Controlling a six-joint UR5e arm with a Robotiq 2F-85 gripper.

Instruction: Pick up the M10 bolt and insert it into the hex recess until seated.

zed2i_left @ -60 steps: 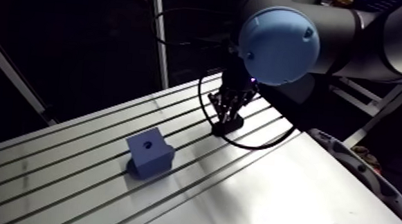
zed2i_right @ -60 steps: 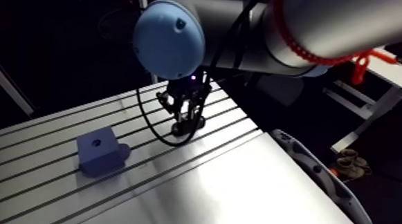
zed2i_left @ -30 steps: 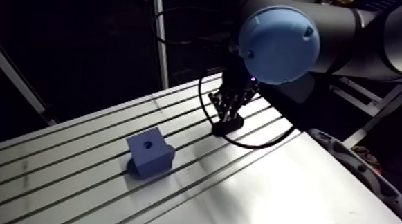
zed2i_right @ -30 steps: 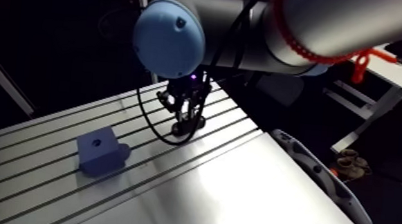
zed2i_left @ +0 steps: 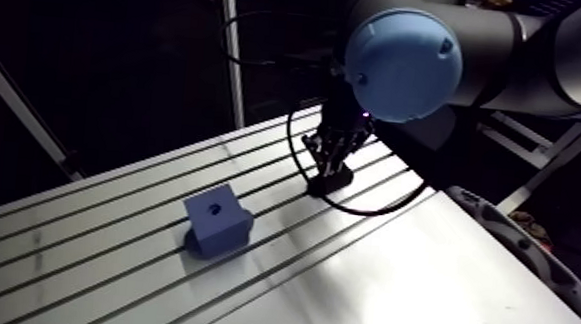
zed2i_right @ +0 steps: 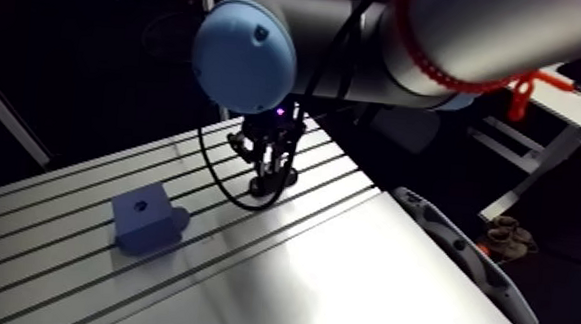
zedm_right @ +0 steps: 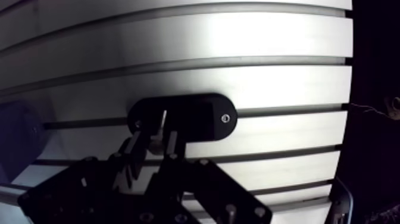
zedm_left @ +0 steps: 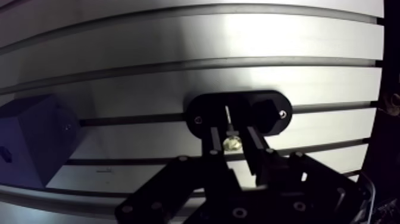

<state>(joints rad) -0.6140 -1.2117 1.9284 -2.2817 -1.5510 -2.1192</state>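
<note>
**Wrist view: jaws pinching the M10 bolt over the black holder**

Wrist view shows the jaws drawn in narrow, with the M10 bolt (zedm_left: 230, 142) pinched between the two dark fingers (zedm_left: 215, 146). The bolt's bright metal end glints between them. A thin pale line runs from it, away from the wrist, onto the holder. How much of the bolt is dark and hidden by the fingers cannot be told.

Just ahead of the fingertips, and partly under them, lies a black oval holder (zedm_left: 268, 113). It is flat on the desk (zedm_left: 178, 36) and straddles one of the slots, with a small screw near each rounded end. Whether the bolt touches the holder or hangs clear of it cannot be told.

Off to one side of the jaws, apart from the holder, sits a blue block (zedm_left: 30, 140) across the same run of slots.

In the arm view the wrist comes down steeply onto the holder near the far edge of the desk. The blue block stands well apart from it, nearer the middle of the slotted part. A small round hole (zed2i_left: 215, 208) shows in its upper face, and nothing is in it.
</note>
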